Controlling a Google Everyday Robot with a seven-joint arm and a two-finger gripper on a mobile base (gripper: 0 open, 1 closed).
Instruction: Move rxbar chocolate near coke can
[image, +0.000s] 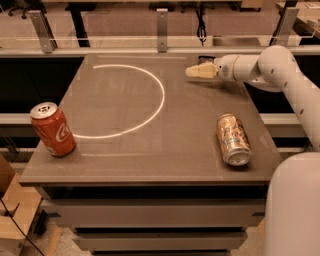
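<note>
At the far right table edge, the gripper is poised beside the dark snack bar, grip state indiscernible: reach stage, grasp required before carriage to near-left red can.

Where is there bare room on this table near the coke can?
The tabletop is bare from the coke can rightward to the orange-tan can lying on its side. Crowded only at the far right edge, where the gripper hovers.
</note>
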